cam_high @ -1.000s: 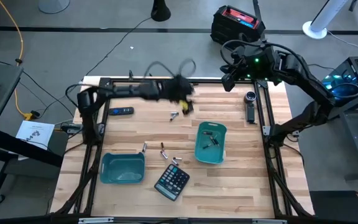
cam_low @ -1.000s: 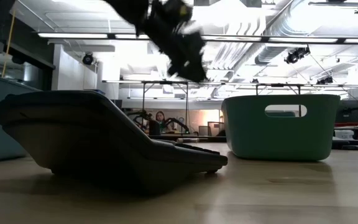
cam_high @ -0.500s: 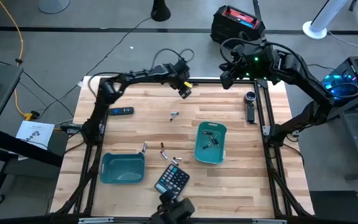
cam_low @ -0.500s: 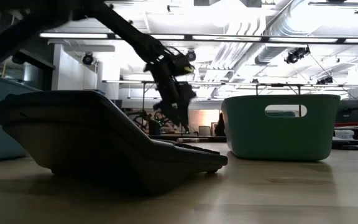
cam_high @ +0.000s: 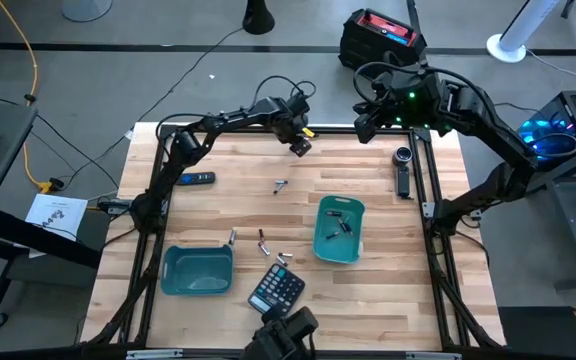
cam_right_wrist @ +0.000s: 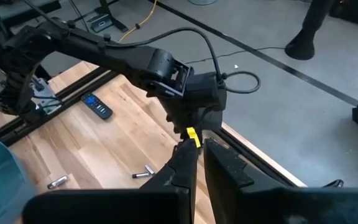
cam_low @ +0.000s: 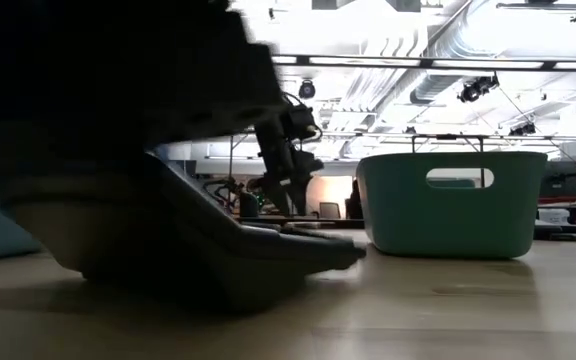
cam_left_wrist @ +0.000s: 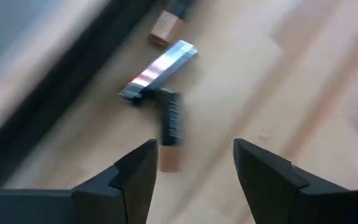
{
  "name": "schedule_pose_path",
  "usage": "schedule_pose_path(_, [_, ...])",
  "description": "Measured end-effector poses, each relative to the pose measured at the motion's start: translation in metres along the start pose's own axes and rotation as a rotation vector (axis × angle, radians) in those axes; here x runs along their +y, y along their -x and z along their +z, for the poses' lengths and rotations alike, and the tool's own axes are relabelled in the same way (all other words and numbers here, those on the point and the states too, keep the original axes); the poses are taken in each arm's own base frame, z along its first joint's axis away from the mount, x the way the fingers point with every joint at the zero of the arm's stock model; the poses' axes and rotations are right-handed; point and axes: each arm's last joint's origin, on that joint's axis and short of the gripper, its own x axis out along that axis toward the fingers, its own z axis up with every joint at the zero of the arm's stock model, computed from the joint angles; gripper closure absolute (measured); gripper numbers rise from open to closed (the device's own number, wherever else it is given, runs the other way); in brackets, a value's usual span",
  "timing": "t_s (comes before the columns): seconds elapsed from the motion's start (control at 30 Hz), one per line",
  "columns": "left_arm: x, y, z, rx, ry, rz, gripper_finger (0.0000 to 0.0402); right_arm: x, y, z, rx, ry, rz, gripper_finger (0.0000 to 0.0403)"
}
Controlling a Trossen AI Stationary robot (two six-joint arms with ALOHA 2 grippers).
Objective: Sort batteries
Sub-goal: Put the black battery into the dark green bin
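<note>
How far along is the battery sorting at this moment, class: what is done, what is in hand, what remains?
Done: a few batteries lie in the right teal bin; the left teal bin looks empty. In hand: nothing; the left gripper hangs open-fingered over three batteries near the table's far edge. Left: loose batteries by the calculator and mid-table. The right gripper waits shut beyond the far edge.

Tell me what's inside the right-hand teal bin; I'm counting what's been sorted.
In the high view, the teal plastic bin on the right holds a few small dark batteries. The exact count is unclear; the low view shows only its wall.
</note>
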Motion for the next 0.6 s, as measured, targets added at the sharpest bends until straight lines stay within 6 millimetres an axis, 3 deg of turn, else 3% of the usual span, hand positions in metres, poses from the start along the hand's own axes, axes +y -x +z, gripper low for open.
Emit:
schedule_pose_path(0.2, [0.000,-0.007,0.000,0.002,0.020,-0.050,0.0232,0.001,0.000,0.000,0.002,-0.002,0.008,0.0378])
schedule_pose_path(0.4, [0.001,-0.004,0.001,-0.007,0.029,-0.025,0.0238,0.001,0.000,0.000,0.005,-0.020,0.014,0.0378])
schedule_pose_path(0.6, [-0.004,0.004,0.002,-0.011,-0.127,0.064,0.0238,0.001,0.000,-0.001,0.009,-0.017,0.016,0.0378])
